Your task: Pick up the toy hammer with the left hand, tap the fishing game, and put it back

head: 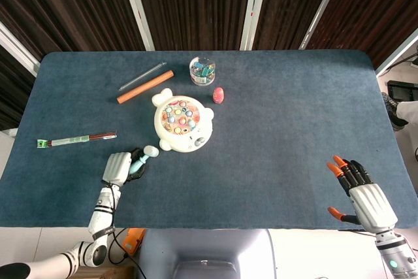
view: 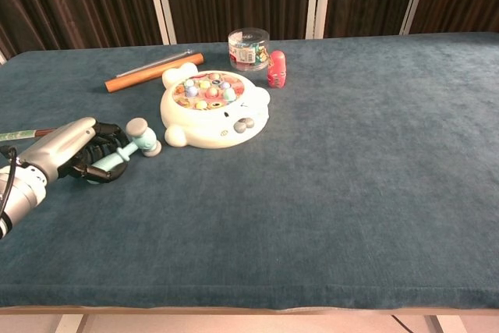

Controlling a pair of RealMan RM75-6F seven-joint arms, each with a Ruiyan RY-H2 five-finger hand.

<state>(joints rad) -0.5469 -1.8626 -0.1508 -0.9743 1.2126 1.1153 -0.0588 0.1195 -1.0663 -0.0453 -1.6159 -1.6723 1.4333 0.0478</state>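
Head looks down; chest faces across table.

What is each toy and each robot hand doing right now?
Toy hammer: lying low by the table, handle in the left hand.
Left hand: fingers curled around the hammer handle.
Right hand: holds nothing, fingers spread.
Fishing game: flat on the table, apart from the hammer.
Clear jar: upright.
Red doll: upright.
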